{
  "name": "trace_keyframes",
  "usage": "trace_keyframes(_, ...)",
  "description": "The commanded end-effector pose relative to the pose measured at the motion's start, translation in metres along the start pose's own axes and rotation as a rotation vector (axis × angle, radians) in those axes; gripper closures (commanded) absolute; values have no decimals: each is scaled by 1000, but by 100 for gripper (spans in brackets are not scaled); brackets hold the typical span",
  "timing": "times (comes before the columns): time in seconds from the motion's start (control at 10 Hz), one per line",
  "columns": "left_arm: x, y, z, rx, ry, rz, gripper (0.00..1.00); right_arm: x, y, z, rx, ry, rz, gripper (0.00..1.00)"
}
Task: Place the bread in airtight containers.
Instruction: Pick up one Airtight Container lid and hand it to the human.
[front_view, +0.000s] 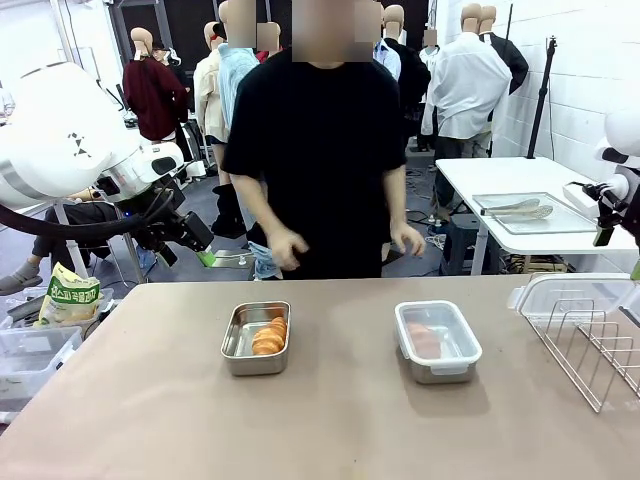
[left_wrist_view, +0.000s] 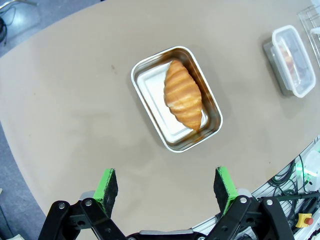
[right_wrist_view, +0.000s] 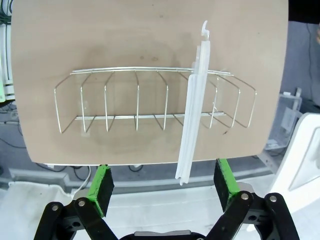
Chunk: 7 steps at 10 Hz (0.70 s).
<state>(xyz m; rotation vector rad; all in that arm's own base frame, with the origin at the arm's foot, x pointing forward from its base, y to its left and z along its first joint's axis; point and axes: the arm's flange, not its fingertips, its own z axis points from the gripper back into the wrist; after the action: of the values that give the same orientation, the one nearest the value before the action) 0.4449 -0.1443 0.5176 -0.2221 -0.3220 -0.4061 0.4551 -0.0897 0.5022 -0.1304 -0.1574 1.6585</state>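
Green-padded left gripper (left_wrist_view: 167, 187) and right gripper (right_wrist_view: 162, 185) are held with jaws apart, one croissant (left_wrist_view: 183, 93) left in an unlidded pan (left_wrist_view: 150, 90) on the table (left_wrist_view: 75, 115), the lid (right_wrist_view: 194, 107) in the rack (right_wrist_view: 125, 95) easily knocked over.

Front camera faces across table (front_view: 330, 420); left wrist looks down (sharing open pan (left_wrist_view: 176, 98)); right wrist above rack (right_wrist_view: 150, 102).

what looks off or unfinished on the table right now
Nothing is spilled or damaged. The left steel pan holds a croissant but has no lid, while the right pan is covered. A clear lid stands in the wire rack.
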Motion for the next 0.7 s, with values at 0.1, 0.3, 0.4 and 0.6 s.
trace_keyframes(0.1, 1, 0, 1, 1, -3, 0, 0, -1, 2, -2, 4, -2, 2, 0)
trace_keyframes(0.3, 1, 0, 1, 1, -3, 0, 0, -1, 2, -2, 4, -2, 2, 0)
trace_keyframes(0.4, 1, 0, 1, 1, -3, 0, 0, -1, 2, -2, 4, -2, 2, 0)
trace_keyframes(0.6, 1, 0, 1, 1, -3, 0, 0, -1, 2, -2, 4, -2, 2, 0)
